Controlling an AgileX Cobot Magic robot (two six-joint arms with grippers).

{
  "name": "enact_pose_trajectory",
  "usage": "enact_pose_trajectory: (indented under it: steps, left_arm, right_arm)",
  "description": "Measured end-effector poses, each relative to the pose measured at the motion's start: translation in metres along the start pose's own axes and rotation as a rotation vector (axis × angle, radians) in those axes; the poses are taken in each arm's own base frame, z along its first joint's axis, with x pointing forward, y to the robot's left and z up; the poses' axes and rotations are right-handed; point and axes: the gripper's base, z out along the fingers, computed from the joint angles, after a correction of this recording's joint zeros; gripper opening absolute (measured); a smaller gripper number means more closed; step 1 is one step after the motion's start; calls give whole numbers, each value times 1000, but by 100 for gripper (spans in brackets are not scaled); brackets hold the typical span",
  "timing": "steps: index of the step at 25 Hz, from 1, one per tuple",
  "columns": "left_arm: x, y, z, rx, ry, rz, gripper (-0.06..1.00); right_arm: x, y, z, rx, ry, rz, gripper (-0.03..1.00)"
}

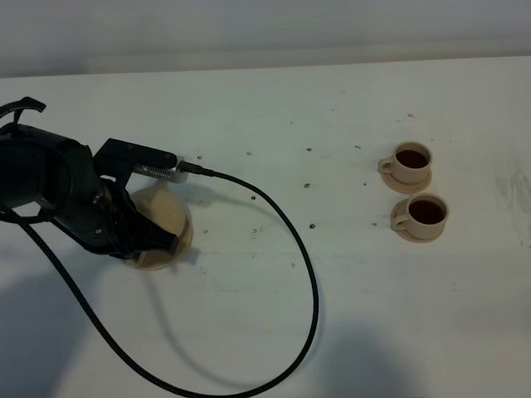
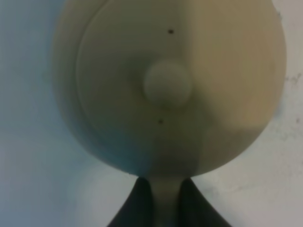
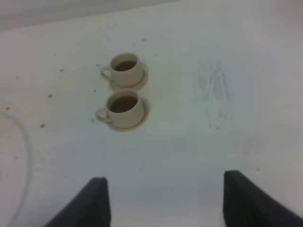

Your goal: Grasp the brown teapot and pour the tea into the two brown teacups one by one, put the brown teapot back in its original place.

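While the two brown teacups at the right of the overhead frame both showed dark tea, the work sat at the far left, where the left tool held the brown teapot low over the white tabletop. In the left wrist view its fingers were pinched together on the pot's handle, with the domed lid and knob filling the frame above them. A tan rim showed under the pot, likely the saucer that marks the original place, though whether the pot rested on it could not be told. A black cable looped across the middle. The right tool hung with its fingers spread wide and empty, well away from the cups. Pouring looked finished; the step in hand appeared to be the return. The next move would call for settling the pot squarely on its saucer, then releasing the handle.
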Motion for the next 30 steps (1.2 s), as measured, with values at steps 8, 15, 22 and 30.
enact_pose_trajectory:
  steps: [8,15,22,30]
  left_arm:
    - [1,0,1,-3,10,-4,11]
    - [1,1,10,-8,31,1,11]
    - [1,1,10,-10,33,1,11]
    - [2,1,9,-11,45,1,20]
  right_arm:
    - [0,0,0,0,0,0,54]
    - [0,0,0,0,0,0,54]
    - [0,0,0,0,0,0,54]
    - [0,0,0,0,0,0,54]
